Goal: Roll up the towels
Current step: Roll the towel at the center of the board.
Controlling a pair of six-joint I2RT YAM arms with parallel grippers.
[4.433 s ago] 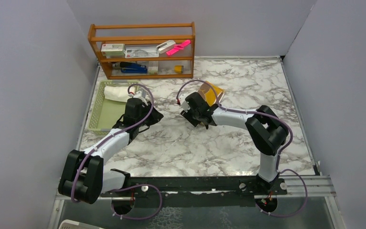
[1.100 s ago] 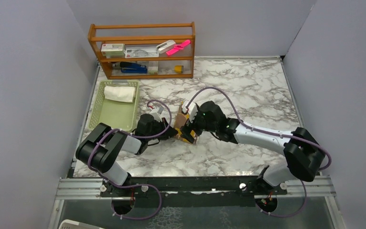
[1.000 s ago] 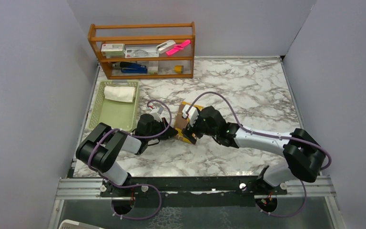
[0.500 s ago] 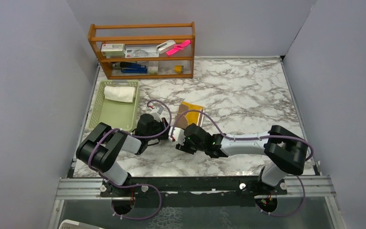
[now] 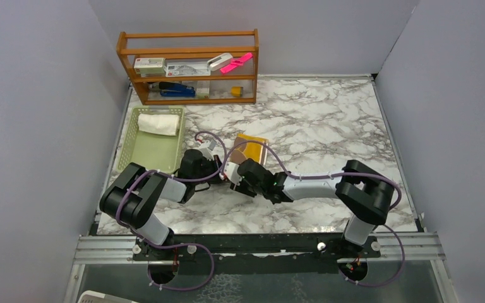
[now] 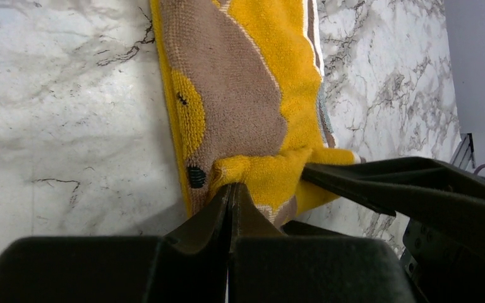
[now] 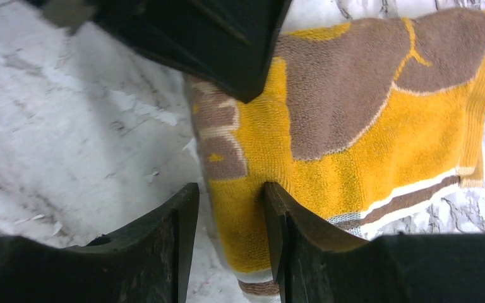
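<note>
1. I see the yellow towel (image 5: 252, 146) lying flat on the marble table (image 5: 328, 120), left of centre, with its brown print facing up. Its near end sits between the two grippers.
2. Left gripper (image 6: 230, 189): jaws pressed together on the towel's near edge. My left wrist view shows a small raised fold of yellow pile bunched right at the tips.
3. Right gripper (image 7: 230, 190): jaws apart, straddling the near corner strip of the same towel. Cloth fills most of the gap. I can see a sliver of table beside one finger, so I log it as not clamped.
4. The two grippers are just beside each other, with their tips almost meeting over the towel's near end.
5. White towel (image 5: 159, 124): rolled, lying at the far end of the pale green basket (image 5: 148, 153) by the table's left edge, well apart from both grippers.
6. Wooden shelf (image 5: 189, 36): stands against the back wall, behind the basket.
</note>
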